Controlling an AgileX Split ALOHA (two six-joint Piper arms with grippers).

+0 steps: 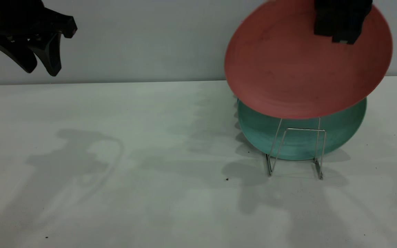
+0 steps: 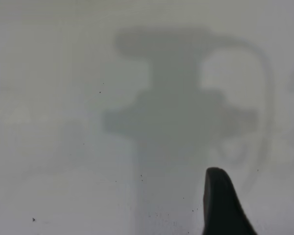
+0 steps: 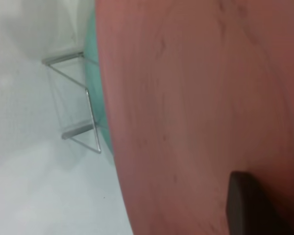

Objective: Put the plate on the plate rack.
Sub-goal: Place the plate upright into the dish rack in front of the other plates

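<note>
White matte table (image 1: 115, 172). Round salmon plate (image 1: 302, 69), scuffed, hangs tilted above the thin wire plate rack (image 1: 296, 151), clamped at its top rim by right gripper (image 1: 339, 31). Glossy teal plate (image 1: 288, 141) stands racked. Left gripper (image 1: 40, 65) parked high, fingers spread.

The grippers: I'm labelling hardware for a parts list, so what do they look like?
Both are matte black with no visible markings or cables. The left gripper ends in two thick tapered jaws that narrow to rounded tips, beneath a blocky angular body. The right gripper shows only as a boxy black block with squared edges; its top is cut off.
</note>
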